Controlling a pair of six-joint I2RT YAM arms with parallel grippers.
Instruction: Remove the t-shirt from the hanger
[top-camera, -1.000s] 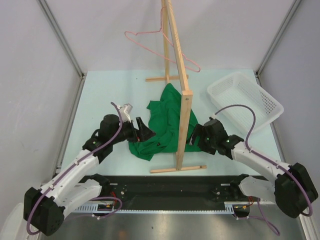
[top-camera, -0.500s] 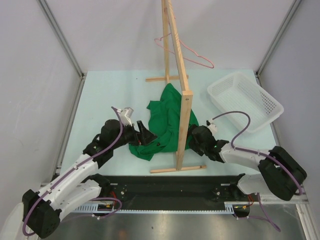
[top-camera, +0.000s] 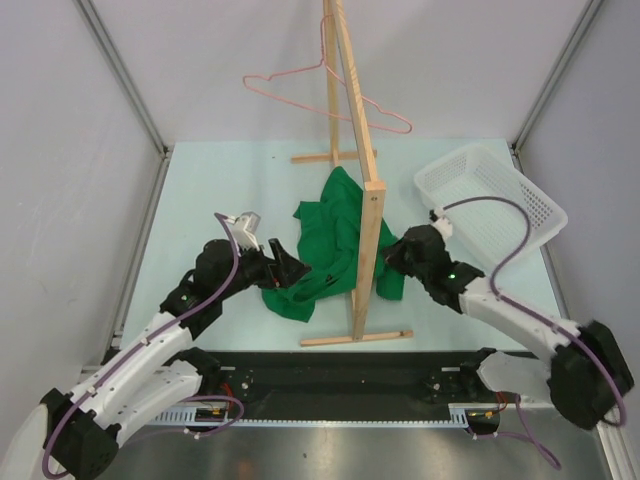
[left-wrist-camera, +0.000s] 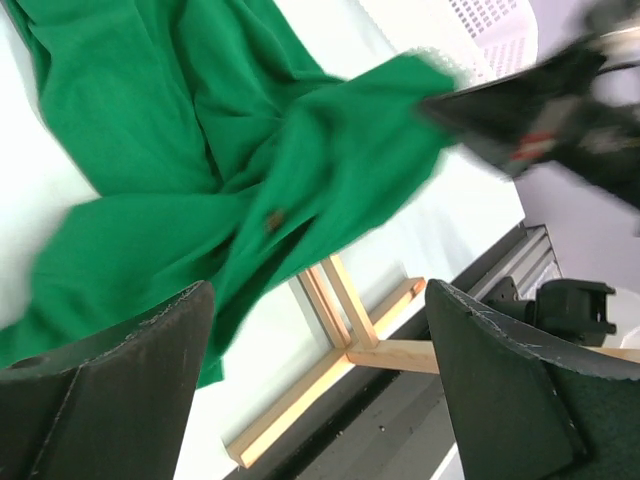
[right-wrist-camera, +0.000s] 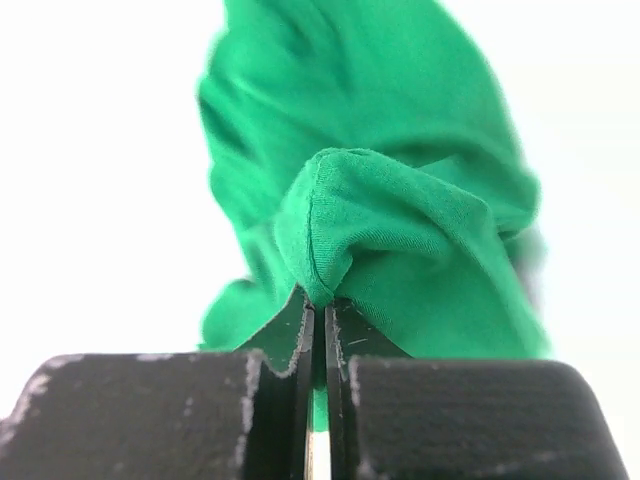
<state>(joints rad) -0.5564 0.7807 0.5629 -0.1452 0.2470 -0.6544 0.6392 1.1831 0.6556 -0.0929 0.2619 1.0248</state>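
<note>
Pale tabletop (top-camera: 200, 190), overhead: the t-shirt (top-camera: 335, 245) is lying crumpled at the wooden rack (top-camera: 362, 200), already off the hanger (top-camera: 283, 72) swinging bare above. Left wrist: the left gripper (left-wrist-camera: 318, 290) is hovering spread over cloth. Right wrist: the right gripper (right-wrist-camera: 320, 310), open a moment ago, is now pinching a green fold

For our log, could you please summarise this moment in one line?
t-shirt: off hanger | right gripper: shut on t-shirt | left gripper: open
</note>
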